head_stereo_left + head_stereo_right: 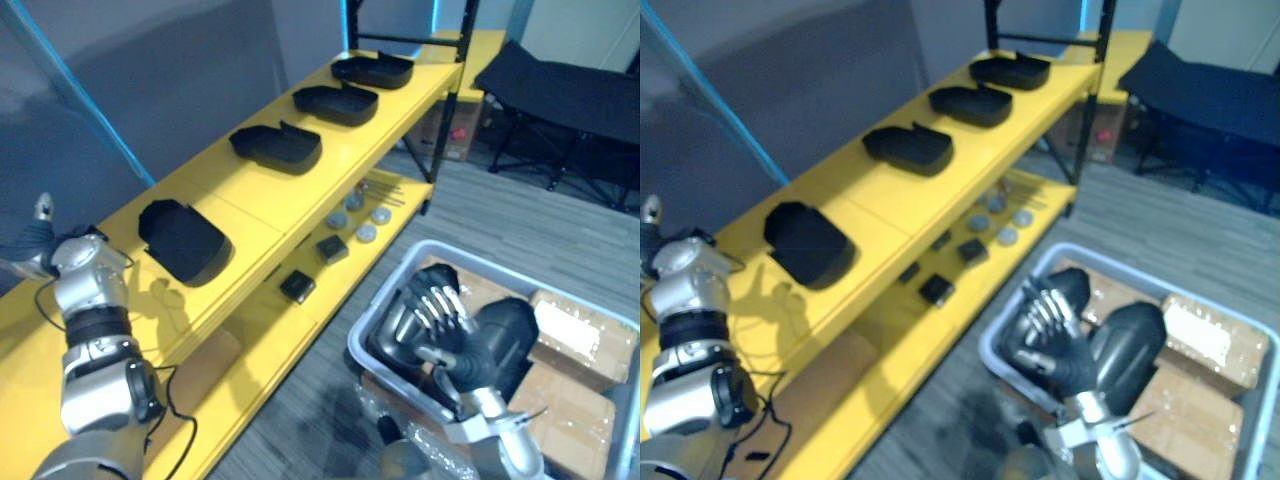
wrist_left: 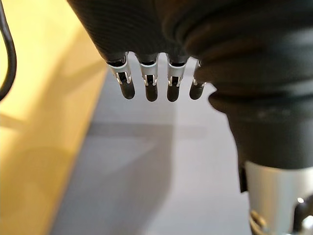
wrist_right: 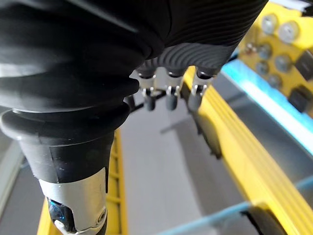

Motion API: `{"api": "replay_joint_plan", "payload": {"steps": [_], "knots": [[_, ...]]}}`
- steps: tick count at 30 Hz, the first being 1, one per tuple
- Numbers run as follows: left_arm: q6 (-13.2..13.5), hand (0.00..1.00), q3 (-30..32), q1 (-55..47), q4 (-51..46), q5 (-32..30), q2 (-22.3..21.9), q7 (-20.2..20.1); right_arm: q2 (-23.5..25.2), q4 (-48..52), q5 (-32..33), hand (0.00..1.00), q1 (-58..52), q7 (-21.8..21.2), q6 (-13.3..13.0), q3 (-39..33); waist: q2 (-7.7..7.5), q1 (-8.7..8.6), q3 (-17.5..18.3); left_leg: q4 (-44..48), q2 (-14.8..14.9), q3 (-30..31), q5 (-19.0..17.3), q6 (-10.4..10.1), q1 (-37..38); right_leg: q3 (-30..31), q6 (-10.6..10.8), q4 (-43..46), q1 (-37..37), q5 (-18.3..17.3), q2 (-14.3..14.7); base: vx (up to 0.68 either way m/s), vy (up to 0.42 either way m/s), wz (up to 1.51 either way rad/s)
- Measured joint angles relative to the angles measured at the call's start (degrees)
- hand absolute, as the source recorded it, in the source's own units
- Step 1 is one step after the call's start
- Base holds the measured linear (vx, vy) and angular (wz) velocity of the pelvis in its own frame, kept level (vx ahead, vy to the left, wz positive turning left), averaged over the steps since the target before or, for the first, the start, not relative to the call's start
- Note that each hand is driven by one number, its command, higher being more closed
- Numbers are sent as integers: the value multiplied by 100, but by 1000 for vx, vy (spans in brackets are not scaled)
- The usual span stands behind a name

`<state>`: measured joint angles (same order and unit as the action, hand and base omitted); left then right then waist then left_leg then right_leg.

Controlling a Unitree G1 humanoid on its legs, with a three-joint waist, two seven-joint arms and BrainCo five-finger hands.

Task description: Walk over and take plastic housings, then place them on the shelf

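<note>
Several black plastic housings lie in a row on the top board of the yellow shelf (image 1: 250, 200): the nearest housing (image 1: 185, 240), and three more further back. My right hand (image 1: 432, 308) hovers over the left corner of a grey bin (image 1: 400, 268), fingers relaxed and holding nothing. A dark shape (image 1: 392, 342) lies under it in the bin. My left hand (image 1: 25, 245) is at the shelf's near end; its fingers (image 2: 149, 85) hang free beside the yellow board.
Cardboard boxes (image 1: 580, 330) fill the bin's right side. Small round parts (image 1: 355, 215) and black blocks (image 1: 298, 286) sit on the lower shelf board. A black folding cot (image 1: 570, 90) stands at the back right on the grey floor.
</note>
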<state>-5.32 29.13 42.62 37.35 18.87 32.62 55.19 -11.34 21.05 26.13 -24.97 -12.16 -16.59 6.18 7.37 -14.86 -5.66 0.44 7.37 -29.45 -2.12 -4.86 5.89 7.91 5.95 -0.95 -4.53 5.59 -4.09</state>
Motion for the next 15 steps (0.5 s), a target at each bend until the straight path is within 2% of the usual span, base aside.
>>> {"api": "replay_joint_plan", "payload": {"steps": [2, 4, 6, 8, 10, 11, 13, 15], "knots": [[391, 0, 6, -31, 0, -31, 88, -99, -1, -163, -67, 0, 139, 228, -56, -57, -39, 75, 44, -17, -3, 106, 11, -17, -7, -92, -15, -120, 91, 38, -5, 27, -4, 16], [621, 0, -23, -169, -21, -120, 86, -201, -16, -218, -172, 0, 224, 342, -57, -94, -49, 120, 66, -30, -1, 161, 21, -30, -14, -142, -21, -185, 138, 60, -10, 23, -10, 15], [960, 0, -48, -850, -413, -141, 63, -354, -12, -341, -287, 0, 433, 522, -57, -164, -61, 175, 91, -75, 2, 256, 40, -53, -10, -237, -31, -298, 223, 87, -13, 38, -15, 19], [1112, 0, -46, -1437, -875, -199, -38, -430, -11, -461, -289, 0, 521, 616, -42, -282, -83, 211, 105, -100, 4, 384, 51, -68, -17, -342, -31, -354, 298, 94, -20, 47, -11, 24], [1345, 0, 4, -2372, -1760, -418, -462, -500, -16, -610, -266, 0, 550, 627, 18, -538, -120, 458, 125, -109, 5, 521, 51, -68, -22, -488, -30, -359, 367, 90, -31, 52, -2, 31], [1375, 0, 12, -2614, -1996, -424, -599, -522, -19, -646, -269, 0, 563, 629, 67, -624, -136, 523, 136, -110, 2, 560, 51, -68, -25, -542, -30, -360, 386, 86, -39, 38, 6, 34], [1439, 0, 149, -3550, -2875, -538, -1235, -683, -20, -813, -291, 0, 698, 628, 178, -740, -206, 764, 183, -109, -20, 750, 51, -67, -46, -786, -25, -367, 477, 63, -80, 12, 10, 38], [1394, 0, 177, -4211, -3329, -706, -1651, -794, -12, -909, -552, 0, 817, 627, 191, -766, -280, 909, 270, -102, -43, 905, 61, -55, -118, -966, -25, -369, 482, 54, -114, -17, 6, 42]]}}
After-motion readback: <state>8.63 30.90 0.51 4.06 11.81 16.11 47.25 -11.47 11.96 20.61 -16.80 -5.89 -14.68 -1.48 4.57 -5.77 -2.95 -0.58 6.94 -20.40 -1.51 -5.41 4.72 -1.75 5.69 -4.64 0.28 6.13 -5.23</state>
